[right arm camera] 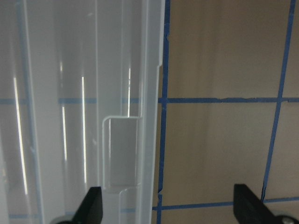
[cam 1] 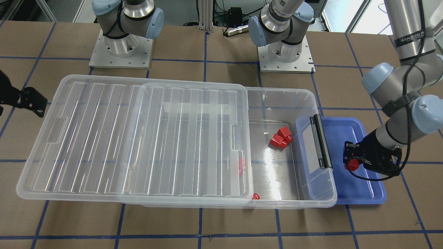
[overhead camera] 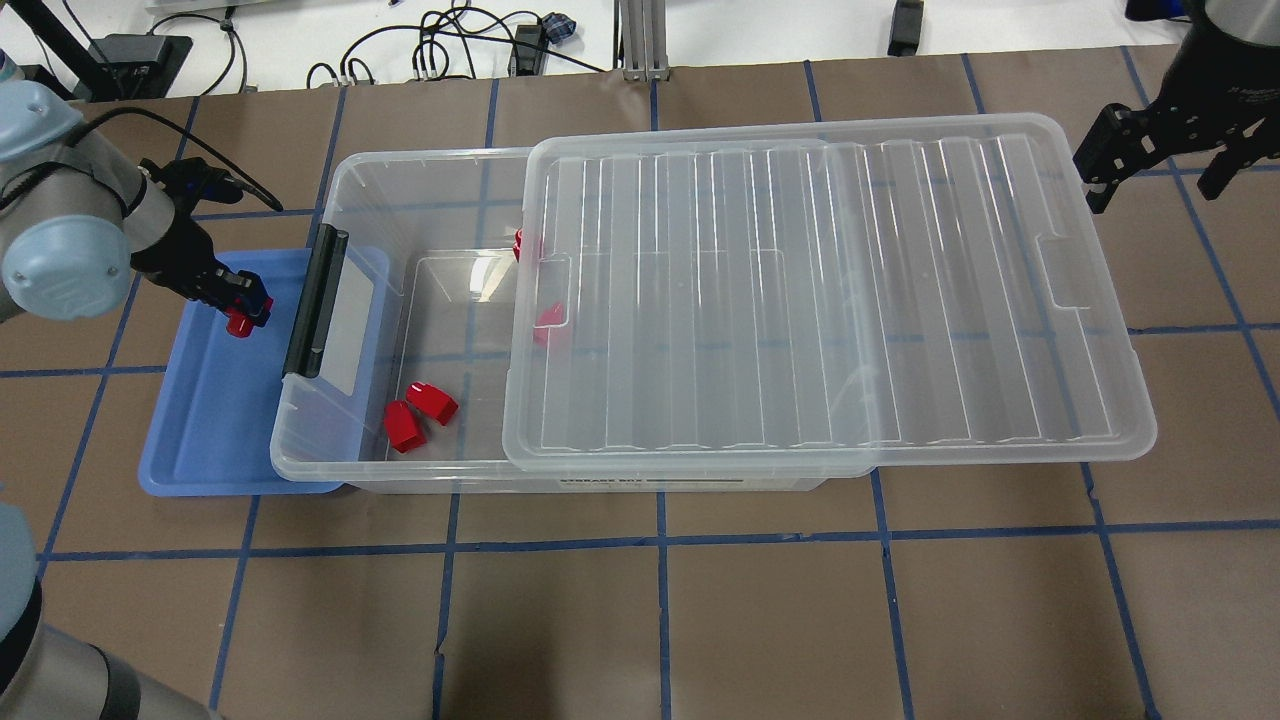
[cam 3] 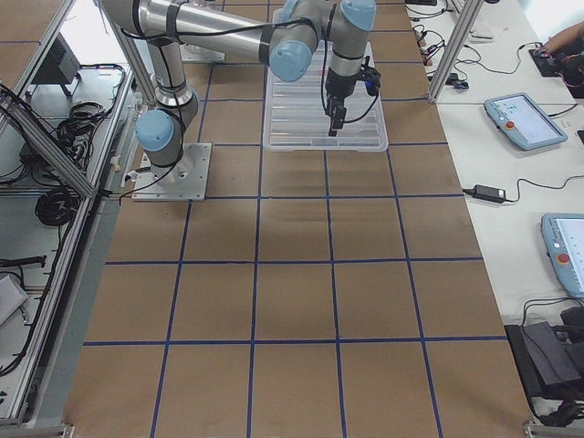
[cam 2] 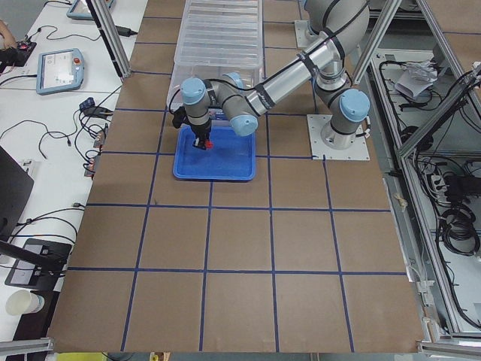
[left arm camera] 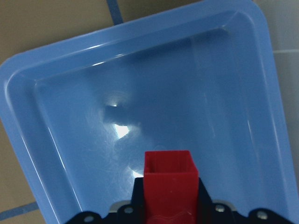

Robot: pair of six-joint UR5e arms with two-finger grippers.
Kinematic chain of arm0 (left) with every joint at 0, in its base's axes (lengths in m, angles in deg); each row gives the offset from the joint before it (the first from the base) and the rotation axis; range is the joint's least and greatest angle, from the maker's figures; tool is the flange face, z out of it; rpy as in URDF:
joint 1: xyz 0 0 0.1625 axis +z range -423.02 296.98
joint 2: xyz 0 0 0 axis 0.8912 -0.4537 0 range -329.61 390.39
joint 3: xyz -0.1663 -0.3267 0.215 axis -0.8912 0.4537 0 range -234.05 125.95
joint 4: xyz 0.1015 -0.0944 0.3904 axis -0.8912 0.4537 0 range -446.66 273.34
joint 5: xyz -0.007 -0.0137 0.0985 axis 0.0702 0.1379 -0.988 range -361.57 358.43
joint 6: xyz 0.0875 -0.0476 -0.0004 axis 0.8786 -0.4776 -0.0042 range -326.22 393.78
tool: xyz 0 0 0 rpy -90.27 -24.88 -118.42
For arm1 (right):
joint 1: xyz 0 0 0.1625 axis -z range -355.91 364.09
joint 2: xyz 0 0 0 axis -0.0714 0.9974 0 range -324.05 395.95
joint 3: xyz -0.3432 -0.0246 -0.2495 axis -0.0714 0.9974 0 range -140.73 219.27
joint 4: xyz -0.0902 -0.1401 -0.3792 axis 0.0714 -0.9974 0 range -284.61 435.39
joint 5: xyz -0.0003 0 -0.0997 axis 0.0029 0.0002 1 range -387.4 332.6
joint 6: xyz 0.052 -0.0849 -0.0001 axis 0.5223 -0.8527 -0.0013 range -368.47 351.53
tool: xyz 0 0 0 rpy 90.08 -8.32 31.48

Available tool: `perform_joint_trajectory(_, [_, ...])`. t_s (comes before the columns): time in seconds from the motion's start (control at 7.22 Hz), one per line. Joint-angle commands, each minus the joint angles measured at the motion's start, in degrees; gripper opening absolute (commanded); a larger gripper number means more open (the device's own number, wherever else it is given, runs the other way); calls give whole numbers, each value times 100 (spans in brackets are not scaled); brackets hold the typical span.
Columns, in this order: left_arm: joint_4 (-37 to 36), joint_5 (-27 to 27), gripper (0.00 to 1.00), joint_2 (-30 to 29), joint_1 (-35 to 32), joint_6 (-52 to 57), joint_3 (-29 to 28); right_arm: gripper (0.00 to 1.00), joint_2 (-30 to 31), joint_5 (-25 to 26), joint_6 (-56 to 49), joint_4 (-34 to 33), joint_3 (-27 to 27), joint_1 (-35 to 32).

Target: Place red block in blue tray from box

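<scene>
Two arms flank the big clear box (cam 1: 297, 90), whose ribbed lid (overhead camera: 820, 290) sits offset and leaves the latch end uncovered. My blue tray (overhead camera: 200, 430) lies partly under that end's rim. The right gripper (right arm camera: 170, 205) hangs spread wide above the lid's far end. The left gripper (cam 1: 350, 159) clamps the red block (left arm camera: 168, 179) over the tray floor. Four loose red blocks (overhead camera: 420, 412) lie inside the box.

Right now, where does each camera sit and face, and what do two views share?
Front: across table, facing bases.
Overhead: from behind, onto box.
Left side: table end; left arm nearest.
Right side: opposite end; right arm nearest.
Left wrist: above blue tray; jaws hold red block.
Right wrist: above lid edge; open jaws.
Shared: front and overhead show box.
</scene>
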Motion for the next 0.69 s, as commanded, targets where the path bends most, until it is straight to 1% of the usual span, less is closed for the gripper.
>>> perform_joint_trajectory(0.0, [-329, -15, 59, -17, 3, 9, 192, 100, -307, -8, -631, -216, -28, 516])
perform_joint_trajectory(0.14, [-312, -23, 89, -8, 38, 9, 105, 100, -361, -8, -676, -225, -54, 615])
perform_joint_trajectory(0.28, [-251, -32, 97, 27, 73, 0, 86, 100, -378, -8, -677, -216, -89, 633])
perform_joint_trajectory(0.42, [-198, -32, 100, 105, 73, -9, 86, 100, -370, 1, -685, -242, -246, 642])
perform_joint_trajectory(0.55, [-15, -58, 100, 210, 38, -105, 25, 100, -370, 1, -685, -242, -344, 642])
